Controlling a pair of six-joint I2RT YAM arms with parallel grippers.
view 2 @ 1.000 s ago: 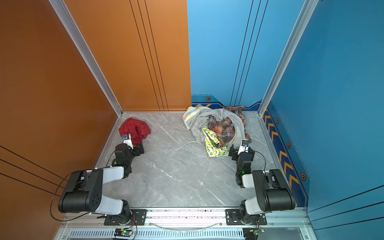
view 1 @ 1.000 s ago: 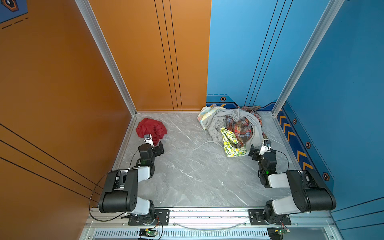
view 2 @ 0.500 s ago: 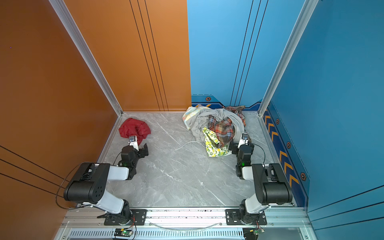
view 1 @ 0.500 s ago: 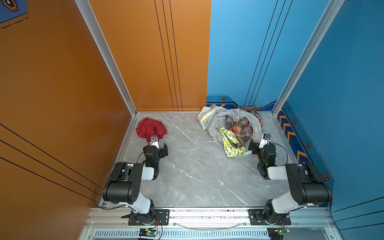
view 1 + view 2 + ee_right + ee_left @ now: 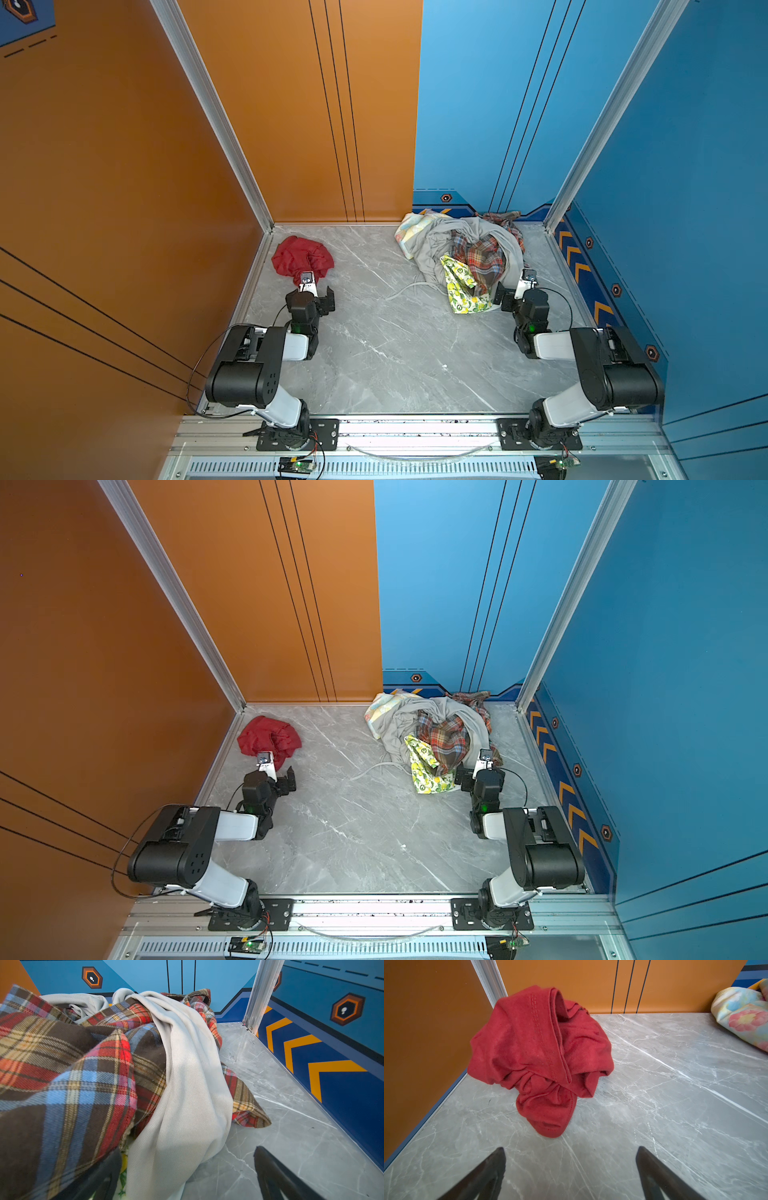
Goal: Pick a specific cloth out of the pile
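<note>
The deep-red cloth [image 5: 301, 257] [image 5: 268, 737] [image 5: 542, 1053] lies crumpled by itself at the far left of the marble table, apart from the pile [image 5: 461, 253] [image 5: 432, 729] at the far right. My left gripper [image 5: 318, 291] [image 5: 571, 1149] stands open just short of the cloth's near tip, with bare table between its fingers. At the pile's near right edge my right gripper [image 5: 513, 286] [image 5: 187, 1151] is open too. A fold of the grey garment [image 5: 187, 1084] hangs down between its jaws, and plaid fabric [image 5: 72, 1064] lies behind one fingertip.
A lemon-print cloth [image 5: 463, 286] and a pastel cloth [image 5: 415, 232] [image 5: 743, 1018] belong to the pile. A white cord [image 5: 409, 289] trails from it over the table. An orange wall stands close left of the red cloth, a blue wall [image 5: 332, 1064] right of the pile.
The left gripper has shifted a little to the right in front of the red cloth. The right gripper has edged toward the pile. Both stay open, and no cloth has moved.
</note>
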